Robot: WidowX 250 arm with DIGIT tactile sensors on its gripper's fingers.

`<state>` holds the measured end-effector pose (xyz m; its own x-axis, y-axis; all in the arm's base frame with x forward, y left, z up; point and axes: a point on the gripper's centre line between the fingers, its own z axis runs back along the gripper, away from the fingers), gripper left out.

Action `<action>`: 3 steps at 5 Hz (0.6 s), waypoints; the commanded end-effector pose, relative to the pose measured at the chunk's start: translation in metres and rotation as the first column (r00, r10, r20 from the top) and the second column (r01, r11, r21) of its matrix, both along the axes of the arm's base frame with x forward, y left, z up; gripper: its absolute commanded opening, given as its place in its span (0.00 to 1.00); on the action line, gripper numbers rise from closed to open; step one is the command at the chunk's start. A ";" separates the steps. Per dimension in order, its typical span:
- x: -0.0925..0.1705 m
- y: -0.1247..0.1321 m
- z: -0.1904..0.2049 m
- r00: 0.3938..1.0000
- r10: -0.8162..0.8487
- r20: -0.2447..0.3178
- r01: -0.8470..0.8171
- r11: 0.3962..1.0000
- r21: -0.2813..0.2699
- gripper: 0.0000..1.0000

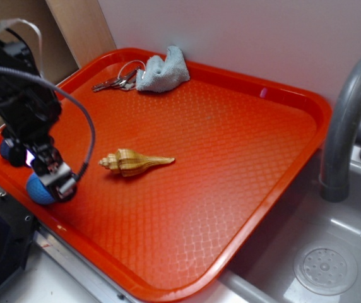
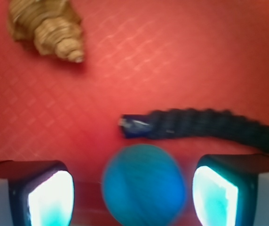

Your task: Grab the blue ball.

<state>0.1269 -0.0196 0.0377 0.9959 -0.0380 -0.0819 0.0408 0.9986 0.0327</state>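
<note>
the small light-blue round ball (image 2: 143,184) sits between the two glowing finger pads (image 2: 50,200) of the black robot gripper (image 2: 133,195), with a visible gap on each side, so the fingers are spread apart and grasp nothing. in the exterior view the gripper (image 1: 53,183) is low over the near left corner of the orange plastic tray (image 1: 231,164) with the diamond-patterned floor, and the blue ball (image 1: 38,189) shows just beside it on the tray. just beyond the ball lies the dark navy braided rope (image 2: 205,126), its taped end pointing toward the ball's far side, close to it. farther from the ball rests the tan ridged spiral shell (image 1: 135,162), well apart. farthest from the ball, at the tray's back rim, lie a bunch of metal keys (image 1: 117,80) touching a crumpled grey cloth (image 1: 163,71).
</note>
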 end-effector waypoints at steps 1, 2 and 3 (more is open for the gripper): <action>-0.018 0.011 -0.018 0.998 0.019 -0.062 -0.016 0.999 0.049 1.00; -0.024 0.027 -0.015 0.998 0.044 -0.051 -0.039 0.995 0.088 1.00; -0.025 0.037 -0.010 0.998 0.056 -0.029 -0.054 0.996 0.071 1.00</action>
<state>0.1103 0.0177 0.0256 0.9944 0.0393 -0.0985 -0.0295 0.9947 0.0982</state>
